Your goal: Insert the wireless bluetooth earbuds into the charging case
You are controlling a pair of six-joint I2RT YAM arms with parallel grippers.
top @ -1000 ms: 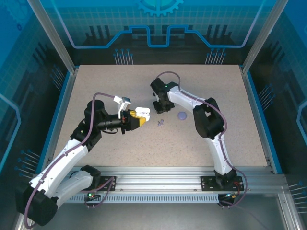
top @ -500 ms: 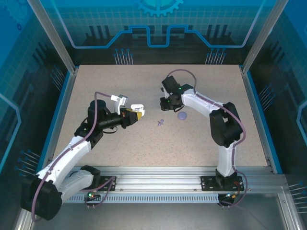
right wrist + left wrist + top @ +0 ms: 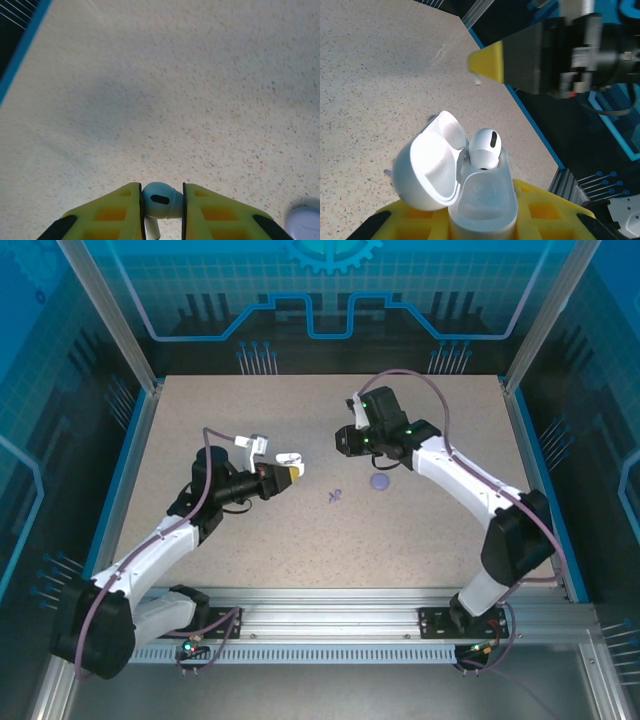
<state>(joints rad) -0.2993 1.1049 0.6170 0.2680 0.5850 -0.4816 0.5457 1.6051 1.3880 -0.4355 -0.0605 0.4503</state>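
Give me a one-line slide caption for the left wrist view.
Left gripper clamps the open charging case, one earbud sitting in it, above the speckled table.

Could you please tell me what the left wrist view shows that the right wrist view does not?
Left wrist view: the open white plastic charging case gripped by the left arm's yellow fingers, with one white earbud seated inside. Right wrist view: a second white earbud pinched between the right arm's yellow fingers, and a pale lavender disc's edge. Both: the speckled beige tabletop and yellow fingers.
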